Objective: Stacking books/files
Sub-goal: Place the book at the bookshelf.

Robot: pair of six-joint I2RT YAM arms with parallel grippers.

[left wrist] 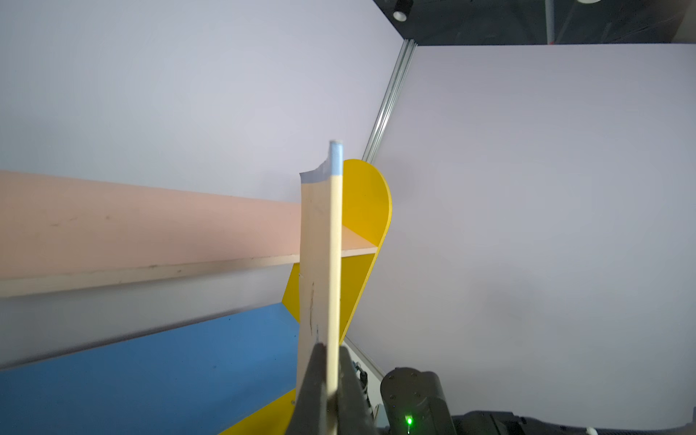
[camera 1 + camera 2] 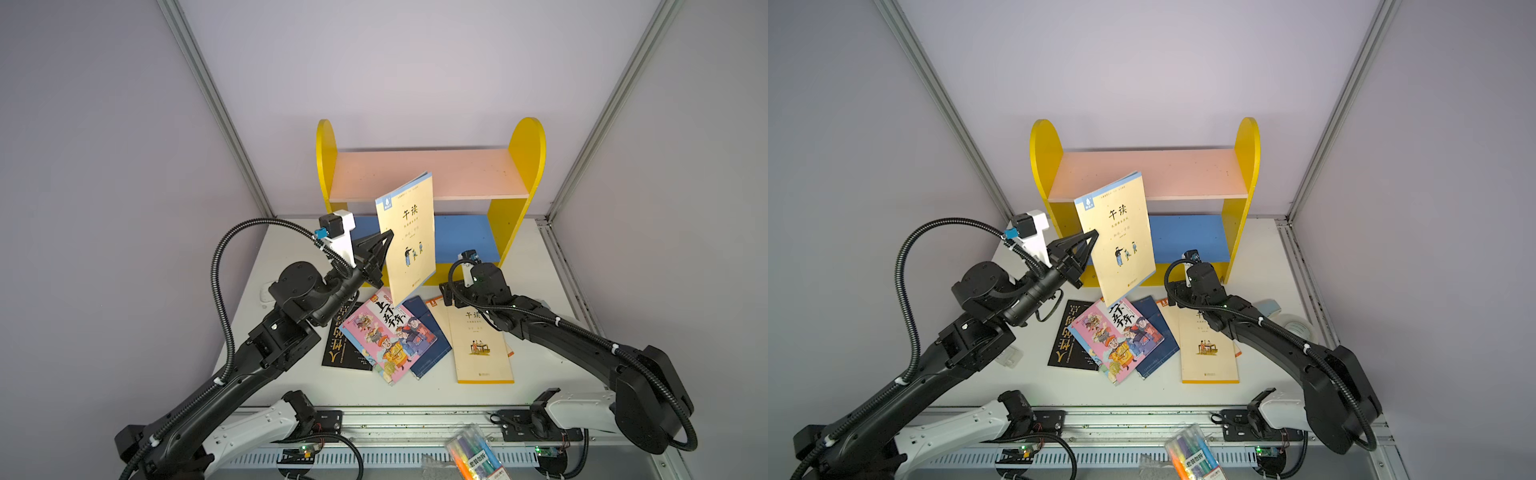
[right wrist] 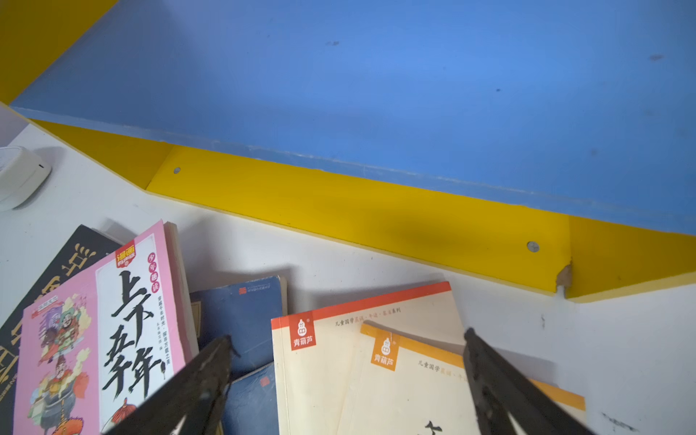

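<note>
My left gripper point(image 2: 387, 237) is shut on the left edge of a cream book with a blue top edge point(image 2: 409, 241). It holds the book upright in the air in front of the shelf; in the left wrist view the book's spine point(image 1: 334, 244) runs up from between the fingers. On the table lie a black book point(image 2: 345, 340), a pink cartoon book point(image 2: 386, 332), a navy book point(image 2: 430, 336) and a cream book with a yellow edge point(image 2: 482, 353). An orange-edged cream book point(image 3: 331, 339) lies under that last one. My right gripper point(image 3: 346, 339) hangs open just above those two cream books.
The yellow shelf unit stands at the back with a pink upper board point(image 2: 428, 174) and a blue lower board point(image 2: 461, 237). A white gadget point(image 3: 19, 177) sits at the left. A tape roll point(image 2: 1296, 326) and a light-blue block point(image 2: 1268, 307) lie at the right, and a marker pack point(image 2: 473, 455) at the front rail.
</note>
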